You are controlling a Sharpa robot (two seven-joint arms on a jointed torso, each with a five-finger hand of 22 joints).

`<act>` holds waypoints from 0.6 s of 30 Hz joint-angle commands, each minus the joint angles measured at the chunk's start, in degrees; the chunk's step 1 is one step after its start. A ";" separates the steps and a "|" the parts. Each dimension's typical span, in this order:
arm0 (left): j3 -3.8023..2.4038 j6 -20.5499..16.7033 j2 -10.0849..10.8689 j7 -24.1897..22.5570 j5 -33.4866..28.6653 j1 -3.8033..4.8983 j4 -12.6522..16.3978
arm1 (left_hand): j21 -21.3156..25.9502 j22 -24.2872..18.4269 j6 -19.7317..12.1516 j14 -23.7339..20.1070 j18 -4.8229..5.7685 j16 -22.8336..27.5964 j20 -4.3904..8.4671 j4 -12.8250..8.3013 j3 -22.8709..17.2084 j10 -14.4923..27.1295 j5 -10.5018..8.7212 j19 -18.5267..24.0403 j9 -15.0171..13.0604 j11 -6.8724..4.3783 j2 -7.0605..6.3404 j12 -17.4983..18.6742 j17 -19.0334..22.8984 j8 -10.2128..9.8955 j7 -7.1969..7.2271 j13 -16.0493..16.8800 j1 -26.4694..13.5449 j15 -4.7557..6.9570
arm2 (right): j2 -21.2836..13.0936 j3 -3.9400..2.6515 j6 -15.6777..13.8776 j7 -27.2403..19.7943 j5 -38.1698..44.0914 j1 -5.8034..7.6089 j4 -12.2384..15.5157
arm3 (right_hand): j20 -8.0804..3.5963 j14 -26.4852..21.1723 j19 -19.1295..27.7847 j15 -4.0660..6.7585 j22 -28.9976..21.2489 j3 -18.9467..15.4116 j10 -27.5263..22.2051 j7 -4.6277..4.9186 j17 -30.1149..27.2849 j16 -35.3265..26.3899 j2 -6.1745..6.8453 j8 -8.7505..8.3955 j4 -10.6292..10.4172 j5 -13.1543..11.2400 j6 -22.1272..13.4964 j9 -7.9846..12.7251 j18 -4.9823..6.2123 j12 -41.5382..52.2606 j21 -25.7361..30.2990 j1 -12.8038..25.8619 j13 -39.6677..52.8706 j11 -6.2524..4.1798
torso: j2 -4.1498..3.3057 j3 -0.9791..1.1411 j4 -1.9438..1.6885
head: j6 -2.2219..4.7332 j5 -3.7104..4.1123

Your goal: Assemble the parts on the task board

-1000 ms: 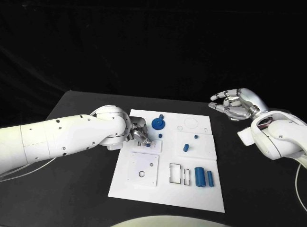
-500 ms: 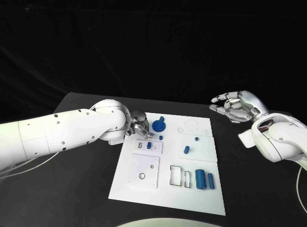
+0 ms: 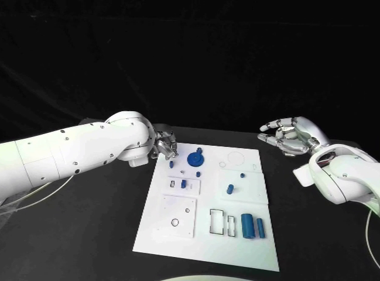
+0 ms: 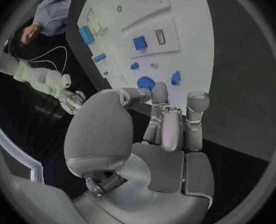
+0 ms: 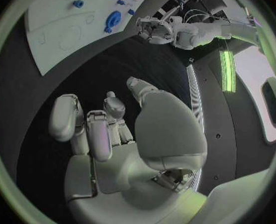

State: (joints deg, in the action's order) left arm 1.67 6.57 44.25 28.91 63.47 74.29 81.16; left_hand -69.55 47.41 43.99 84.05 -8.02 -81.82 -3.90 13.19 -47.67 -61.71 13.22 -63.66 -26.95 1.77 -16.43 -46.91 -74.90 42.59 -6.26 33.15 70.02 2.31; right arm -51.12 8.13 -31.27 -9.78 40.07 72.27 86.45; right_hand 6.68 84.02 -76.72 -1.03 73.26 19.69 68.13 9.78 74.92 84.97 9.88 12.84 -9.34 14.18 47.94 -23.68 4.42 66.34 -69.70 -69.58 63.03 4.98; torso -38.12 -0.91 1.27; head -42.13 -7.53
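Left hand [image 3: 164, 143] now farther from task board [image 3: 208, 234].

No legible text or labels.

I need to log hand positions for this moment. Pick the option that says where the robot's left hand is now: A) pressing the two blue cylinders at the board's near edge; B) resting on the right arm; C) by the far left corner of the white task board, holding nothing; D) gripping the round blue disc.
C: the left hand sits beside the far left corner of the white task board, fingers curled, nothing in them.
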 commanded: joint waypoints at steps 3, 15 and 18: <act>-0.10 4.55 -0.69 -2.48 1.91 0.59 -1.76 | 1.24 -1.25 0.18 1.48 -0.57 0.22 -0.35 -0.55 2.62 0.13 -0.33 0.20 0.90 0.18 -0.23 1.24 -0.21 -0.55 -0.30 -1.45 1.24 -0.59 | 0.08 0.00 0.52 -0.56 -0.15 -0.08 -0.02 | 0.03 2.47 0.50 0.37 -0.08 -0.08 -0.17 -0.02 1.79 -0.32 -0.11 0.31 -0.40 0.21 -0.54 0.05 0.96 -0.16 0.36 0.22 -0.06 -0.08 | -0.09 -0.05 0.01 | 0.14 0.11; -0.20 4.61 -1.42 -2.08 0.71 1.59 -6.47 | 1.96 -0.59 1.14 1.34 -0.26 0.02 -0.94 3.67 22.54 -1.54 -1.07 -1.90 4.28 0.73 0.56 1.84 -0.15 -3.00 -0.53 -4.04 -8.35 -1.07 | 0.04 0.02 0.55 -0.38 -0.20 -0.12 -0.08 | 0.02 2.49 0.40 0.38 0.02 -0.07 -0.03 -0.03 1.84 -0.31 -0.15 0.40 -0.47 0.47 -0.56 0.05 0.93 0.00 0.27 0.19 0.06 -0.09 | 0.00 0.06 -0.20 | 0.18 0.10; -0.05 6.26 -2.19 -1.73 0.11 1.67 -8.16 | 1.74 0.01 1.29 1.33 -0.13 0.02 -0.77 3.76 33.67 -1.68 -8.13 -2.40 4.94 0.50 4.78 0.88 -0.04 -2.85 -0.43 -4.04 -7.50 -0.89 | 0.06 0.02 0.54 -0.34 -0.20 -0.12 -0.12 | 0.02 2.49 0.40 0.38 0.02 -0.07 -0.03 -0.03 1.84 -0.31 -0.15 0.40 -0.47 0.47 -0.56 0.05 0.93 0.00 0.27 0.19 0.06 -0.09 | 0.05 0.06 -0.32 | 0.18 0.10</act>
State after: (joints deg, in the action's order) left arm 1.59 10.11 42.43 27.14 64.70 75.83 73.36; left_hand -67.69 47.33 45.19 83.95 -8.01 -81.55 -4.62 16.82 -16.90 -63.20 6.64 -65.84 -22.21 2.16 -12.88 -45.79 -74.94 39.73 -6.76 29.15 62.02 1.39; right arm -51.11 8.16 -31.26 -9.80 39.79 72.18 86.34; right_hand 6.68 84.02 -76.72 -1.03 73.27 19.53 68.13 9.78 74.91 84.97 9.88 13.06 -9.50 14.53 47.94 -23.68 4.42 66.34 -69.71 -69.59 63.04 4.98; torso -38.16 -0.90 1.12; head -41.91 -7.44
